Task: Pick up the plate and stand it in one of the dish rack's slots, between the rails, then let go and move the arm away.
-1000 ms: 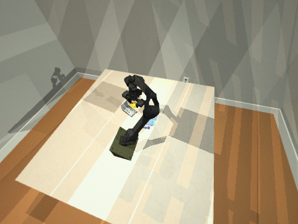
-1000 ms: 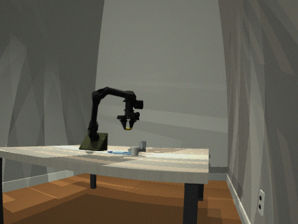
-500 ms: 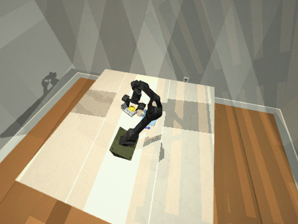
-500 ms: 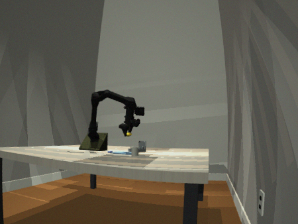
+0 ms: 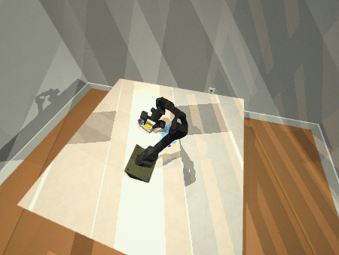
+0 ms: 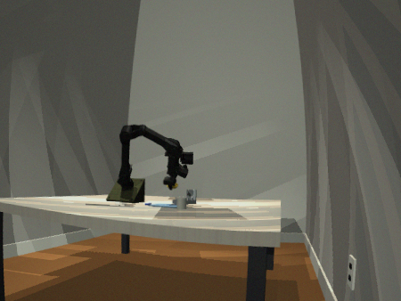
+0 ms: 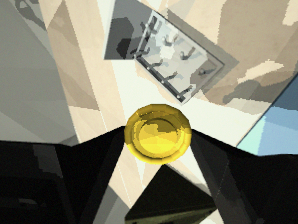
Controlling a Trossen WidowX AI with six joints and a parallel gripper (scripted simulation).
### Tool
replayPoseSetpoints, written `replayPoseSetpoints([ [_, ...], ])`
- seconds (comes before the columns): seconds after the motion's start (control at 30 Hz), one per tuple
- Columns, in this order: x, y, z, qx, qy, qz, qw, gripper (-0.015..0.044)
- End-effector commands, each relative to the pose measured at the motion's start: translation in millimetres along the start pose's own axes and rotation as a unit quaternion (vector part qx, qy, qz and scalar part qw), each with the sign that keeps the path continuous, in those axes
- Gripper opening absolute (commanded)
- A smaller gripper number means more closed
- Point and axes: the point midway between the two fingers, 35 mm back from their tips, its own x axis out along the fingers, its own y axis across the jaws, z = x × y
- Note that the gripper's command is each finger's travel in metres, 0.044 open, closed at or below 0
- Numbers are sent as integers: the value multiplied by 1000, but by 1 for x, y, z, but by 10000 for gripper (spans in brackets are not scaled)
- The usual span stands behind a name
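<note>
Grey walls and a wood floor surround a pale table [image 5: 143,215] [image 6: 67,211] [image 7: 107,100], and in the top view the silvery-grey dish rack [image 5: 150,131] [image 6: 192,196] [image 7: 172,62] serves as landmark. Partly over it in that view is the round yellow plate [image 5: 148,126] [image 6: 175,185] [image 7: 158,135], beneath the jointed black arm [image 5: 162,142] [image 6: 156,135]; the olive base block [image 5: 132,170] [image 6: 138,196] [image 7: 167,195] lies on the robot's side of the rack. In the exterior view the black parallel-jaw gripper [image 5: 152,122] [image 6: 171,183] [image 7: 157,131] hangs higher than the rack and toward the base from it, clamped on the plate. The step now looks like lining up over a slot: best done by turning the plate on edge and matching it to the gap between rails while clear of them, then lowering slowly, letting go only once the rack carries it. A skewed descent could catch a rail or push the rack. In the wrist view the plate's face shows to the camera between the fingers, with the rack's pegs just beyond; its diagonal slant suggests some wrist turning remains. The pads' contact on the rim is hard to make out, the blue flat sheet [image 5: 164,133] [image 6: 165,205] [image 7: 280,130] beside the rack is cut off here, and exterior slots are too small to tell.
</note>
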Motion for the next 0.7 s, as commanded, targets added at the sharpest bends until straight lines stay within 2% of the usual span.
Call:
replayPoseSetpoints([
  [0.0, 6, -2, 1, -46, -13, 44, 998, 0],
  [0.67, 31, -16, 9, -233, -128, 173, 948, 0],
])
